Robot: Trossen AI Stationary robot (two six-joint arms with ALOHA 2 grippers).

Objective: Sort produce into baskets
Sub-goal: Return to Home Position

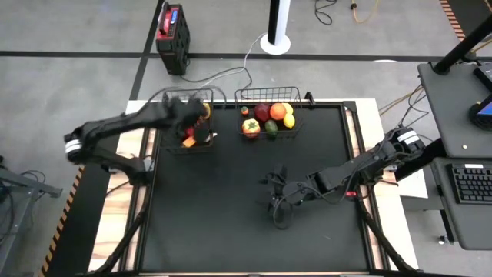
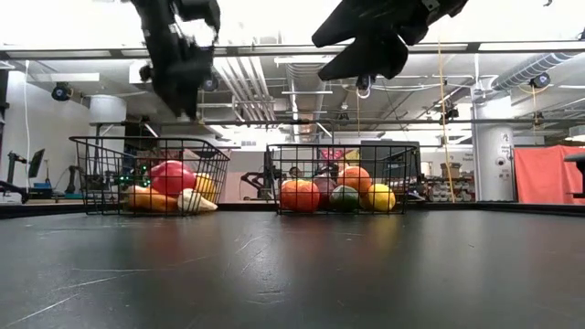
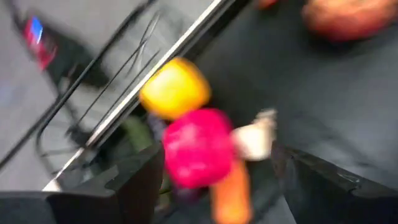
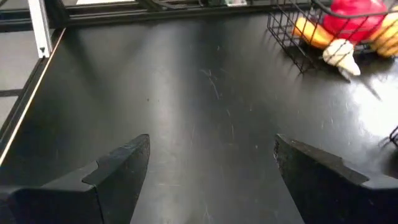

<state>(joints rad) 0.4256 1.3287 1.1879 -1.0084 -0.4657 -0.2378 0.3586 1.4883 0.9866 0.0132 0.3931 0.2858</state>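
Black tabletop [image 1: 215, 219] carries the produce [image 1: 270, 114] only inside baskets, so sorting looks done: left gripper [image 1: 198, 127], released and empty over the narrower basket [image 1: 184, 92], should lift clear homeward; right gripper [image 4: 211, 155] hangs splayed, empty.

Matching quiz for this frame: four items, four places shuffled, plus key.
Items
1. left gripper
2. right gripper
3. red pepper
4. lemon

Places
A. in the wider basket
B. open, above the bare black mat
C. open, above the narrower basket
D. inside the narrower basket

Pairs: 1-C, 2-B, 3-D, 4-A
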